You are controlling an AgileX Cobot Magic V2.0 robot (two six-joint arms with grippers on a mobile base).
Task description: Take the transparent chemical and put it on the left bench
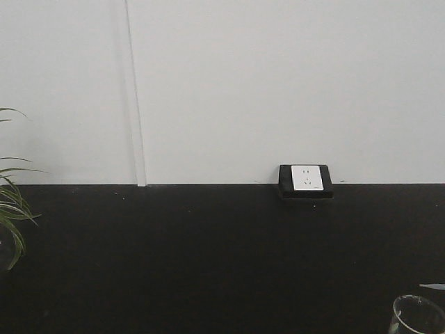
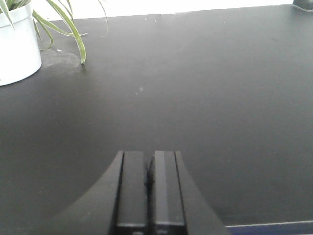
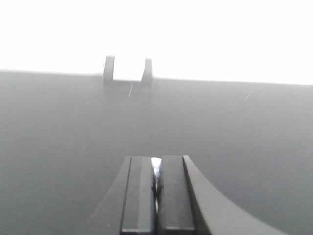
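Note:
The transparent chemical (image 1: 418, 316), a clear glass beaker, shows only as a rim at the bottom right corner of the front view, over the black benchtop (image 1: 208, 257). It appears in neither wrist view. In the left wrist view my left gripper (image 2: 150, 169) is shut above bare benchtop, nothing between its fingers. In the right wrist view my right gripper (image 3: 156, 171) is shut too. A thin bright glint sits in the slit between its fingers, and I cannot tell what it is. The left bench is out of view.
A white wall socket in a black frame (image 1: 306, 180) sits at the back of this bench against the white wall; it appears blurred (image 3: 127, 71) ahead of the right gripper. A potted plant in a white pot (image 2: 17, 44) stands at the left, leaves (image 1: 10, 209) overhanging.

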